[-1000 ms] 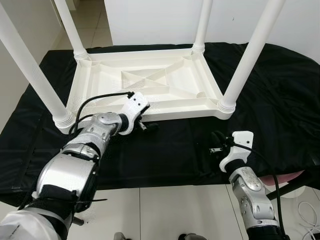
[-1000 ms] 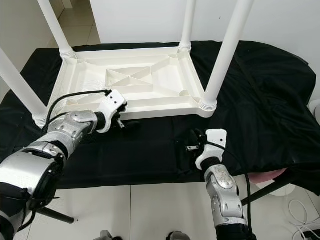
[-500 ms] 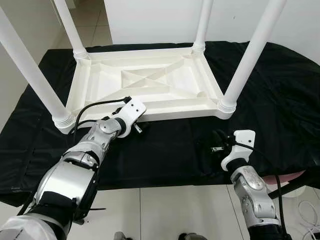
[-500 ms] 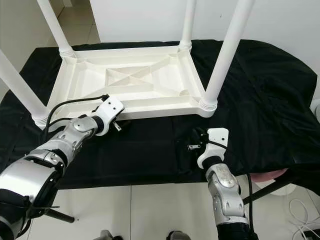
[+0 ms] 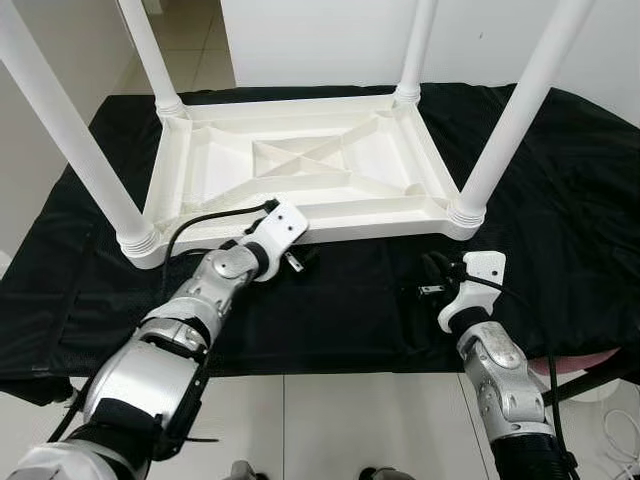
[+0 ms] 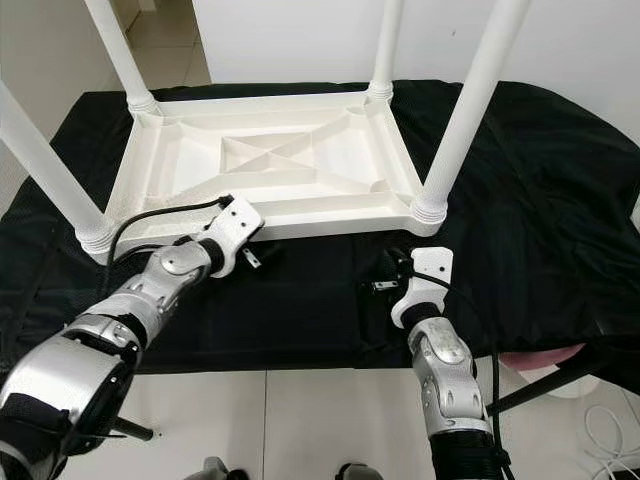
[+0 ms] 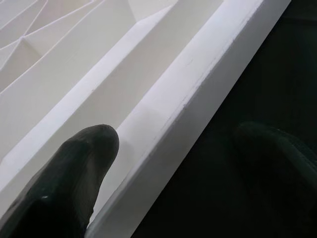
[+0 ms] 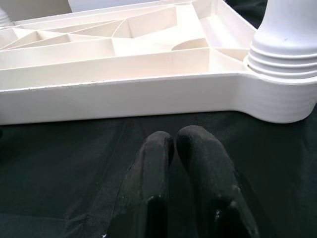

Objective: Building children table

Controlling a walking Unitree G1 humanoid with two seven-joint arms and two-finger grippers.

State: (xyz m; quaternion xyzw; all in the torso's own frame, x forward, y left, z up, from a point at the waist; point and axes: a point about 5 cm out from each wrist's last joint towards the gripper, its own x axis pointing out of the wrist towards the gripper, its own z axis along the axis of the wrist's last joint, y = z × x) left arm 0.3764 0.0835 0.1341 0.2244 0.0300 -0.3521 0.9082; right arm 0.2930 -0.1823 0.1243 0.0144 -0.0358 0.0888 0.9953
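Partly cropped: table (image 5: 300,165) legs (image 5: 515,110).

All four table legs (image 5: 527,100) run off frame.

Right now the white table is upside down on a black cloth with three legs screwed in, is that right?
Not quite: the table lies upside down on the black cloth with four legs in, one at each corner, as the left eye view shows.
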